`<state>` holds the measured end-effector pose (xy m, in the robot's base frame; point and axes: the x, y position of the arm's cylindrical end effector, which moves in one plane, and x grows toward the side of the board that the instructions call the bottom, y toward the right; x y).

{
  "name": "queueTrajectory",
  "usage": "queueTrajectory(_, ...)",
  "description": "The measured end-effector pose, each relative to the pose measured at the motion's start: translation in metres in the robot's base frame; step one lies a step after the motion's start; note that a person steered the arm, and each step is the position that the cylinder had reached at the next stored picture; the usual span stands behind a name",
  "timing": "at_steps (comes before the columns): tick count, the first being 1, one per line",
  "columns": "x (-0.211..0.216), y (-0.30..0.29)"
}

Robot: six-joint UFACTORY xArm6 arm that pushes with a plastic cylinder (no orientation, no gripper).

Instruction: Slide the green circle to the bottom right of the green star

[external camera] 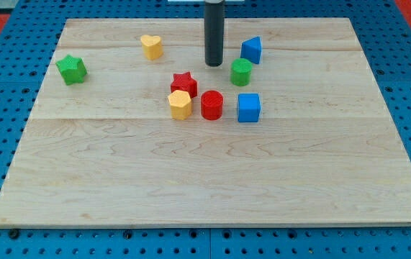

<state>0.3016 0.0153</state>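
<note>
The green circle (241,72) stands upright on the counter (205,180), a short cylinder with its long axis vertical and no facing direction to tell, sitting a little right of centre near the view's top. My tip (214,64) rests just beside it at about ten o'clock, apart from it by a narrow gap; the rod's upper end is cut off by the view's top edge, and there are no fingers on it, so no spread or pinch can be told. A blue block (251,50), shape hard to make out, lies close at one o'clock. A blue cube (248,107) sits at six o'clock. At eight o'clock cluster a red cylinder (211,104), a red star (184,83) and a yellow hexagon (180,104), the star partly hidden behind the hexagon. A yellow heart (152,47) lies at ten o'clock. The green star (71,70) lies well apart at nine o'clock, near the counter's left edge.
</note>
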Motion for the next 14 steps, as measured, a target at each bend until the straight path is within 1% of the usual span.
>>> queueTrajectory(1, 0.005, 0.043)
queueTrajectory(2, 0.033, 0.115)
queueTrajectory(3, 0.041, 0.105)
queueTrajectory(4, 0.027, 0.029)
queueTrajectory(5, 0.044, 0.035)
queueTrajectory(6, 0.08, 0.055)
queueTrajectory(7, 0.098, 0.042)
queueTrajectory(8, 0.065, 0.012)
queueTrajectory(9, 0.053, 0.008)
queueTrajectory(11, 0.039, -0.074)
queueTrajectory(12, 0.038, -0.04)
queueTrajectory(13, 0.017, -0.11)
queueTrajectory(14, 0.016, -0.117)
